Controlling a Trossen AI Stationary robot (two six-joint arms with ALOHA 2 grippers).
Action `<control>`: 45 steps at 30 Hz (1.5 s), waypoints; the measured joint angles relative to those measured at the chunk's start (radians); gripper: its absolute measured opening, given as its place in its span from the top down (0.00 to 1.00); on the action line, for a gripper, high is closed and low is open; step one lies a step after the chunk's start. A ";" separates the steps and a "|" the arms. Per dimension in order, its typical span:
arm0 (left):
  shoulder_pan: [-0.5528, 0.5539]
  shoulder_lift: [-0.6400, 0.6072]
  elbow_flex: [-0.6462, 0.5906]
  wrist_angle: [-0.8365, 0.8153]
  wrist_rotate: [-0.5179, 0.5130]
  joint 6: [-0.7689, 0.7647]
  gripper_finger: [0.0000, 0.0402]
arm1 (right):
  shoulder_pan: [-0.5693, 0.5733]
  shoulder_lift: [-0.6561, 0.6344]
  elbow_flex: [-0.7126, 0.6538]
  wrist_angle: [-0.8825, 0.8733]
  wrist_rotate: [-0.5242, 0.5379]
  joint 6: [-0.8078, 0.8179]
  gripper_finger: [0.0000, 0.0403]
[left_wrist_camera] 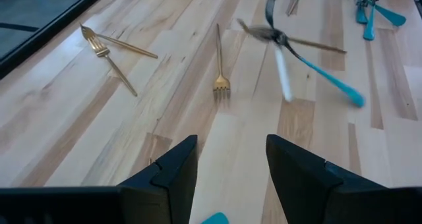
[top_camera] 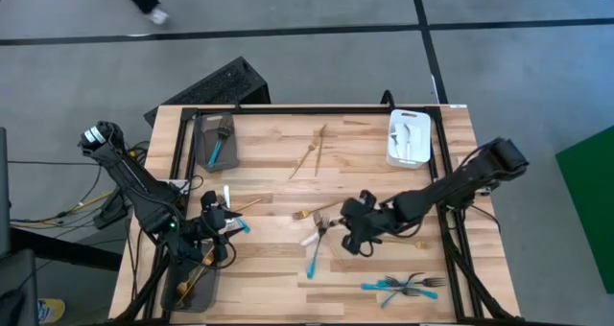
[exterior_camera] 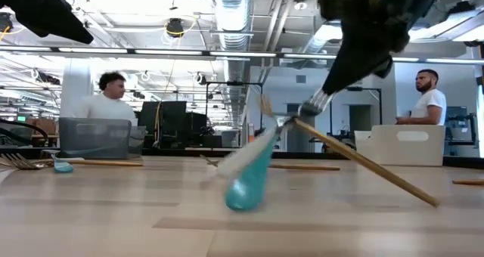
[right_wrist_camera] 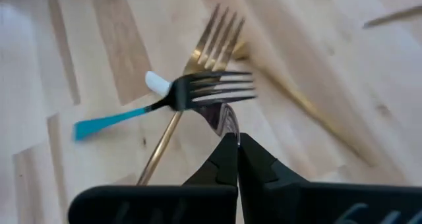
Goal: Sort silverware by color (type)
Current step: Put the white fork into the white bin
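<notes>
My right gripper point(right_wrist_camera: 235, 142) hangs over the table's middle point(top_camera: 338, 228), shut on a silver utensil end. Right beyond its fingertips are a blue-handled fork point(right_wrist_camera: 198, 92), a white-handled piece point(right_wrist_camera: 157, 84) and a gold fork point(right_wrist_camera: 212, 33). In the low view this bundle is blurred: the blue handle point(exterior_camera: 246, 185) points down at the table and the gold fork's handle point(exterior_camera: 363, 162) slants down onto it. My left gripper point(left_wrist_camera: 231, 165) stands open above the wood at the left point(top_camera: 228, 221), with nothing between its fingers. Ahead of it lie a single gold fork point(left_wrist_camera: 220, 66) and two crossed ones point(left_wrist_camera: 109, 49). My right gripper pinches a thin silver end point(right_wrist_camera: 225, 120) of a utensil between its two fingertips, slanting down from the table's right. Which utensil this end belongs to I cannot tell. The held end is up off the table, while the gold handle's far end point(exterior_camera: 431, 202) rests on the wood.
A grey tray point(top_camera: 216, 139) at the far left holds blue-handled and silver pieces, and another grey tray point(top_camera: 192, 286) at the near left holds gold ones. A white tray point(top_camera: 408, 139) stands far right. Several blue-handled forks point(top_camera: 403, 286) lie near right. People stand beyond the table.
</notes>
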 joint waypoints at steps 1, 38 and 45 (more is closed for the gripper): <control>0.000 0.000 0.000 0.000 0.000 0.000 0.58 | 0.007 -0.012 0.000 -0.010 0.023 0.000 0.97; 0.000 0.000 0.000 0.001 -0.041 -0.002 0.58 | 0.056 0.125 0.002 0.128 0.012 -0.354 0.97; 0.000 0.000 0.000 0.001 -0.055 -0.002 0.58 | 0.076 0.127 0.001 0.082 0.158 -0.357 0.97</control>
